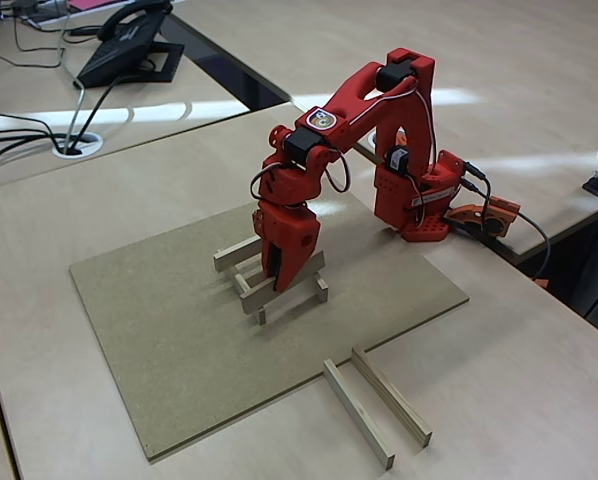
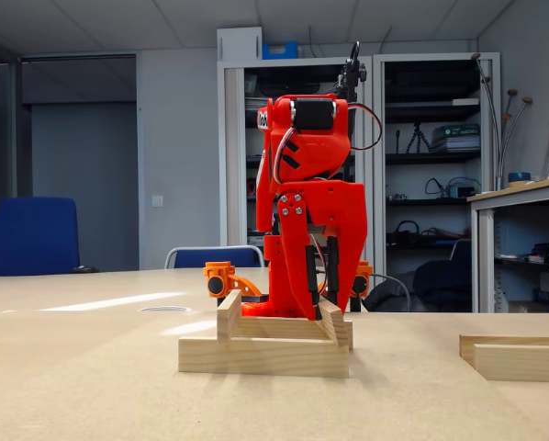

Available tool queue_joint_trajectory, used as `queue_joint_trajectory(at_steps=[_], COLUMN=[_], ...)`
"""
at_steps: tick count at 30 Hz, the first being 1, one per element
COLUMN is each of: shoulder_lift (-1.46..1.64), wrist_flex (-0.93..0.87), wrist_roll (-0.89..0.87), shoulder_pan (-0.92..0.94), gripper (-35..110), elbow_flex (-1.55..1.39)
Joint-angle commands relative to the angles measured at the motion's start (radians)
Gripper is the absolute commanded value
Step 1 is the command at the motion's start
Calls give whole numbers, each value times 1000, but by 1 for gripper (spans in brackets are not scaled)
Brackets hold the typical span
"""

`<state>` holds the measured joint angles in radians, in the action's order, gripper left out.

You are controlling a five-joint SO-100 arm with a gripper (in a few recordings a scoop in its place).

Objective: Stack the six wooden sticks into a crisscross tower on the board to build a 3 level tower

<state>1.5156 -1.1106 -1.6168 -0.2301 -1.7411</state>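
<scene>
Four stacked sticks [image 1: 269, 280] lie directly beneath the tool [image 1: 279, 280].

- The arm [image 1: 379, 110] is showing bright red plastic on every link, with a blocky, printed look.
- Black servo motors are sitting in the joints, one at the top of the arm [image 2: 313, 114].
- Thin white and red cables are looping from joint to joint along the links.
- A round label with white and dark markings is showing on the upper link.
- The gripper [image 1: 282, 262] is tapering into broad red fingers.
- The red base block [image 1: 424, 205] is carrying small holes, and a black cable is leaving it beside an orange part.
</scene>
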Motion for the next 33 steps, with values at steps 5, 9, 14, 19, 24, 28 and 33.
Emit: queue_joint_trajectory(at_steps=[5,9,14,19,24,28,33], shoulder_lift=[44,52,52,48,43,38,29], wrist_flex=[-94,-121,-141,-138,-137,-137,-135], wrist_roll=[-17,-9,21,40,43,48,52], shoulder_pan=[6,15,32,43,44,44,46], gripper=[0,0,0,0,0,0,0], elbow_flex=[35,48,67,72,78,87,98])
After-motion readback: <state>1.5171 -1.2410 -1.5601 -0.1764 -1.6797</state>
